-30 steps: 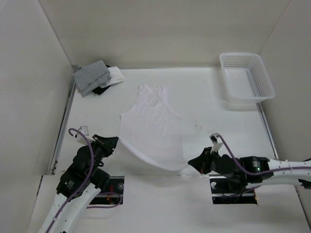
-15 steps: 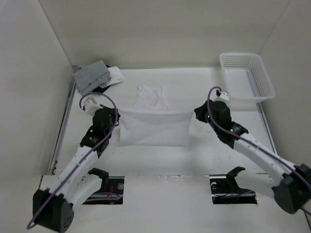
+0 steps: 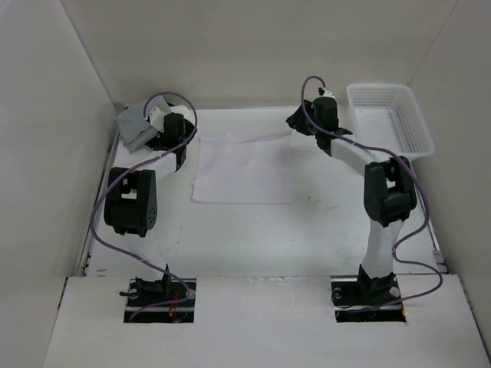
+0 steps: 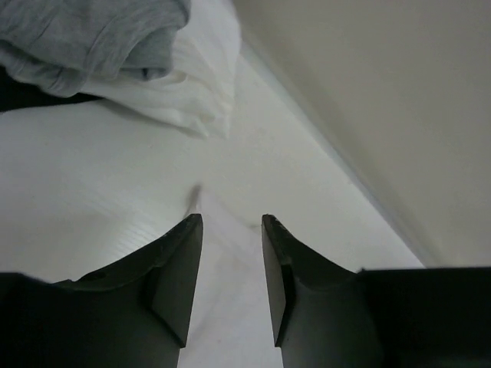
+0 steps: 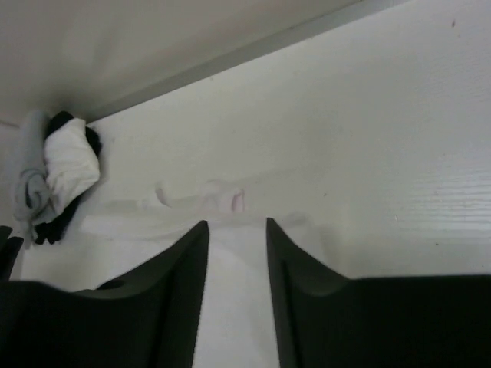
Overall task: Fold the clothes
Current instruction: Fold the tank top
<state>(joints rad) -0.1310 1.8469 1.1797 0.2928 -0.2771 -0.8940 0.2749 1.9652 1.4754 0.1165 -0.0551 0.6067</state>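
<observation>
At far side of table, over clothes: both grippers released

Between left gripper [image 3: 186, 132] and right gripper [image 3: 294, 123]: far edge of clothes [image 3: 244, 172]. Lying flat on table [image 3: 253, 238] as a plain white rectangle, doubled over, spread nearward from both sets of fingertips.

Left gripper:
- Jaws parted, nothing pinched.
- Fingers [image 4: 180, 268] low over the far left corner of the cloth, white fabric visible in the gap.
- Just ahead of the tips: one small raised crease, then bare table.
- Ahead and to the left in the left wrist view: pile [image 3: 134, 126] of grey, white and black cloth, close to clothes but apart from them.
- Ahead and to the right: wall [image 4: 368, 115], near.

Right gripper:
- Jaws parted too, nothing pinched.
- Positioned over the far right corner of the cloth.
- Just ahead of the tips: a wrinkled strip of fabric with a faint pinkish label.
- Beyond that: bare table up to the foot of the wall.
- To its right, near: basket [image 3: 391, 115], white mesh, at the far right corner of the table.
- Well off to its left in the right wrist view: the same pile.

Contact between fingertips and cloth: cannot tell from either wrist view. Both arms stretched well out from their bases.
</observation>
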